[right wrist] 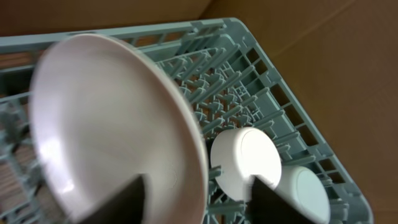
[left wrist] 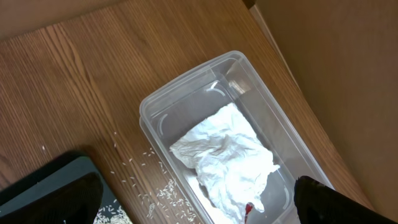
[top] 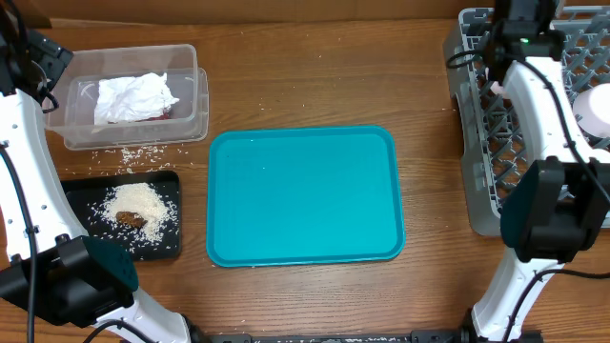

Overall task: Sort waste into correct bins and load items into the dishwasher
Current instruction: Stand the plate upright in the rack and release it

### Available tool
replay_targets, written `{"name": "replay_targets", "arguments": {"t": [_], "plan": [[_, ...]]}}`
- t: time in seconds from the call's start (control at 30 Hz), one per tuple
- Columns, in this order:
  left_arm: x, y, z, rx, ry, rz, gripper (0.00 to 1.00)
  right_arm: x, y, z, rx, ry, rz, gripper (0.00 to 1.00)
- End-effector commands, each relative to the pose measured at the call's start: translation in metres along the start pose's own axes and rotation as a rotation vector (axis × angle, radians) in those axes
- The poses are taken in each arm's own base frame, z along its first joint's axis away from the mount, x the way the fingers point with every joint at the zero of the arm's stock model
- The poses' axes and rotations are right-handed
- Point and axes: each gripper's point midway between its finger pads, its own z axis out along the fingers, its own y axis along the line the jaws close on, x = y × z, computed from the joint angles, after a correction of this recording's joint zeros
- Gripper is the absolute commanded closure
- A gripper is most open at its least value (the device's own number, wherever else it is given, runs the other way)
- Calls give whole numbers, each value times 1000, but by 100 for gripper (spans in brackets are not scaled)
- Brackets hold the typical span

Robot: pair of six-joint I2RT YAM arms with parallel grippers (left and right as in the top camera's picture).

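Observation:
The clear tub (top: pixel 195 95) at the back left holds the crumpled white napkin (left wrist: pixel 227 158) and a bit of red wrapper (left wrist: pixel 249 209). My left gripper (left wrist: pixel 193 190) hovers open over the tub's near end, holding nothing. The black tray (top: pixel 164 243) carries a rice pile (top: pixel 141 200) and a brown scrap (top: pixel 131 220). In the grey dish rack (right wrist: pixel 261 74) a pale pink plate (right wrist: pixel 112 124) stands on edge, blurred. My right gripper (right wrist: pixel 202 202) straddles its rim with fingers apart; the right finger is clear of the plate. Two white bowls (right wrist: pixel 245 158) sit upside down beside it.
The teal serving tray (top: pixel 305 195) lies bare in the table's middle. Loose rice grains (top: pixel 133 152) are scattered on the wood between tub and black tray. The dish rack (top: pixel 477 143) fills the right edge, with my right arm over it.

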Motion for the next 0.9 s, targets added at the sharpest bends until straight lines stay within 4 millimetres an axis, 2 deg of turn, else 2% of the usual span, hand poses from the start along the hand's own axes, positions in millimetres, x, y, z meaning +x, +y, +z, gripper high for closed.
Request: {"name": "replay_targets", "arguments": {"t": [0.0, 0.1, 0.2, 0.3, 0.33, 0.43, 0.47, 0.63, 0.83, 0.87], "plan": [[-3, 4, 2, -15, -8, 13, 0, -32, -39, -62, -8, -95, 146, 0], [-3, 4, 2, -15, -8, 13, 0, -19, -20, -98, -214, -37, 181, 0], [-3, 3, 2, -15, -8, 13, 0, 4, 1, -140, -444, 72, 202, 0], [-3, 3, 2, -15, -8, 13, 0, 23, 13, -190, -677, 162, 174, 0], [-3, 3, 2, -15, -8, 13, 0, 30, 12, -210, -751, 186, 159, 0], [-3, 3, 2, -15, -8, 13, 0, 47, -2, -238, -818, 227, 131, 0], [-3, 3, 2, -15, -8, 13, 0, 59, -13, -249, -819, 252, 106, 0], [-3, 3, 2, -15, -8, 13, 0, 96, -38, -281, -824, 319, 9, 0], [-3, 3, 2, -15, -8, 13, 0, 124, -43, -317, -869, 313, -59, 0], [-3, 3, 2, -15, -8, 13, 0, 135, -42, -324, -879, 323, -70, 0]]}}
